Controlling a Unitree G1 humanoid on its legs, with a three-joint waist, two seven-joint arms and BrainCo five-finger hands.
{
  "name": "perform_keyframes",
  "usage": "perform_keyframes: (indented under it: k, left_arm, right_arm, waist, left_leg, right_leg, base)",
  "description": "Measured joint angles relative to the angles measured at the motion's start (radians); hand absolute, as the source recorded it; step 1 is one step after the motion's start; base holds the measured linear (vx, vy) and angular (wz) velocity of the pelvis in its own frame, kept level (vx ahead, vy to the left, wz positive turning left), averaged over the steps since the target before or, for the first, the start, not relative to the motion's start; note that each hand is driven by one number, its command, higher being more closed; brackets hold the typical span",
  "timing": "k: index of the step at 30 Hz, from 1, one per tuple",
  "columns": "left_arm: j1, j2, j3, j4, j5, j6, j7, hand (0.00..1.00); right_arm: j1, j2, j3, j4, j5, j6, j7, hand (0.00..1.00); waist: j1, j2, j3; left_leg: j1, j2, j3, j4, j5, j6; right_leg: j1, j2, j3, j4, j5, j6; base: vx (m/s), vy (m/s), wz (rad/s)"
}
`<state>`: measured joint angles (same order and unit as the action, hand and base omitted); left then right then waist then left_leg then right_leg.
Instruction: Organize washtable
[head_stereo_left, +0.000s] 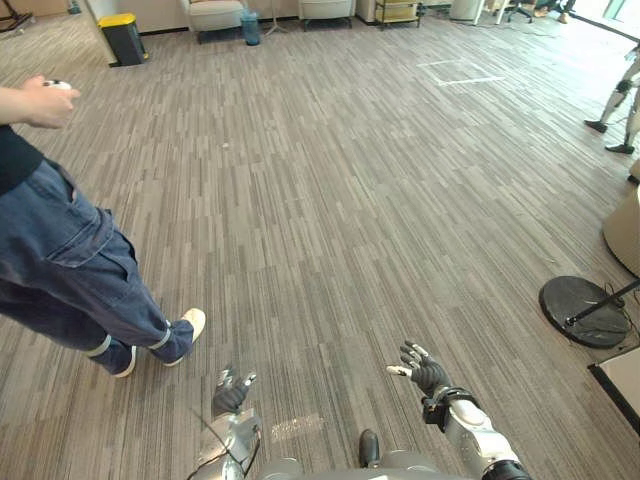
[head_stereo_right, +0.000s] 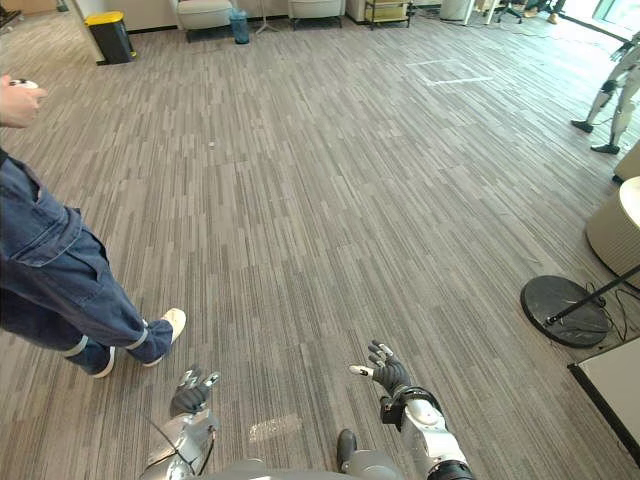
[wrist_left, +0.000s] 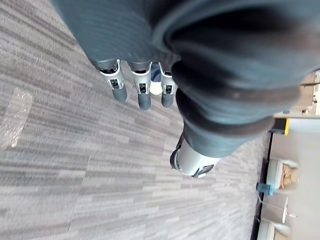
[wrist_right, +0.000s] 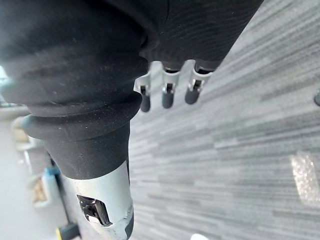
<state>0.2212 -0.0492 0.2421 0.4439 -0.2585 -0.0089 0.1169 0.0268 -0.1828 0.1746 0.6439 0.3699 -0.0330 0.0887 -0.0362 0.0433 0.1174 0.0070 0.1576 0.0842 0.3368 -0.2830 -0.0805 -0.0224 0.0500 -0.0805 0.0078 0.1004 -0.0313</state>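
Two hands low over striped grey carpet (head_stereo_left: 330, 200), well apart. Left hand (head_stereo_left: 232, 393): fingers straight, relaxed, holding nothing. Right hand (head_stereo_left: 422, 369): fingers spread, likewise empty. One person (head_stereo_left: 60, 270) at left, two white shoes (head_stereo_left: 192, 325). One black round base (head_stereo_left: 583, 310) at right; near it one pale round unit (head_stereo_left: 625, 232) and one white panel (head_stereo_left: 622, 388); cannot tell whether either is the washtable.

The floor (head_stereo_left: 350, 200) is grey carpet laid in narrow striped planks. A person's shoes (head_stereo_left: 188, 328) stand on it at the left, and a round black stand base (head_stereo_left: 583, 310) sits at the right. By the far wall stand a black bin with a yellow lid (head_stereo_left: 123, 38), a small blue bin (head_stereo_left: 250, 27) and a pale armchair (head_stereo_left: 216, 15). White tape lines (head_stereo_left: 455, 72) mark the carpet to the right of them.
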Motion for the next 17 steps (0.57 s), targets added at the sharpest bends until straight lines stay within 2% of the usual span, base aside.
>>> perform_keyframes:
  k: [5, 10, 17]
  left_arm:
    - [-0.005, 0.016, 0.004, -0.024, 0.035, -0.003, 0.017, 0.00]
    - [-0.008, 0.015, -0.017, -0.024, 0.036, -0.010, 0.019, 0.00]
    - [-0.008, 0.021, -0.057, -0.020, 0.058, -0.022, 0.020, 0.00]
  right_arm:
    - [0.053, 0.025, -0.012, 0.000, -0.030, 0.000, -0.001, 0.00]
    - [0.055, 0.023, -0.019, -0.001, -0.060, -0.001, -0.003, 0.00]
    - [0.050, 0.024, -0.017, -0.001, -0.067, -0.002, -0.006, 0.00]
  waist:
    - [-0.005, -0.034, -0.022]
    - [-0.007, -0.036, -0.023]
    - [-0.005, -0.039, -0.025]
  left_leg:
    - [0.008, -0.066, 0.023, -0.097, 0.038, 0.032]
    - [0.035, -0.105, 0.038, -0.157, 0.063, 0.054]
    - [0.038, -0.122, 0.051, -0.166, 0.074, 0.065]
  right_leg:
    - [-0.019, -0.054, 0.027, -0.049, 0.026, 0.040]
    - [-0.025, -0.084, 0.045, -0.055, 0.033, 0.059]
    - [-0.036, -0.099, 0.060, -0.054, 0.040, 0.070]
  base:
    - [0.04, 0.168, -0.11]
    - [0.01, 0.112, -0.08]
    - [-0.02, 0.038, -0.05]
